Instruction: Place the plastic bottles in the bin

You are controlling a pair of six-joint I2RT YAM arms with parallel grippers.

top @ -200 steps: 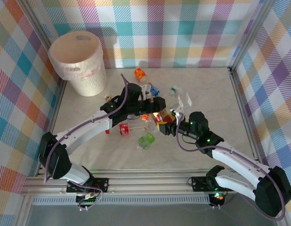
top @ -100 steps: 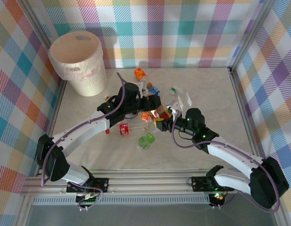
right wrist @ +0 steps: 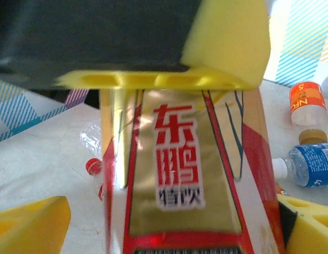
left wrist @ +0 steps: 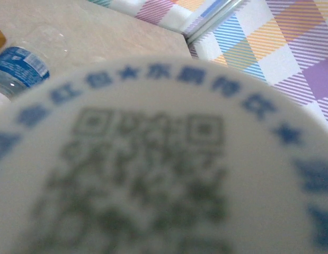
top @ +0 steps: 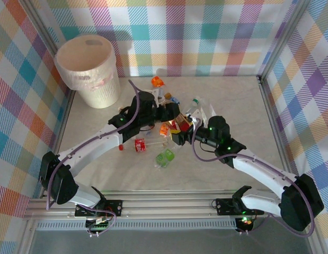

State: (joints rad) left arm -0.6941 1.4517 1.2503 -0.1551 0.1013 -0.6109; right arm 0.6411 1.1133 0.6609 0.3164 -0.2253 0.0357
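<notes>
Bright, even light falls from above on the pale bench (top: 126,177), with soft shadows. A white cap (left wrist: 153,174) sits blurred against the left wrist lens. Glare streaks the bottle (right wrist: 190,174), its edges smeared.

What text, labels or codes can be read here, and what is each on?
"东鹏", red on gold, on the red and gold bottle; the smaller line below it is blurred.
QR code ringed by blue characters and stars, on the white round face: too blurred to read.
Orange-label bottle: white print, too blurred.
Blue-label bottle: print too small.
</notes>
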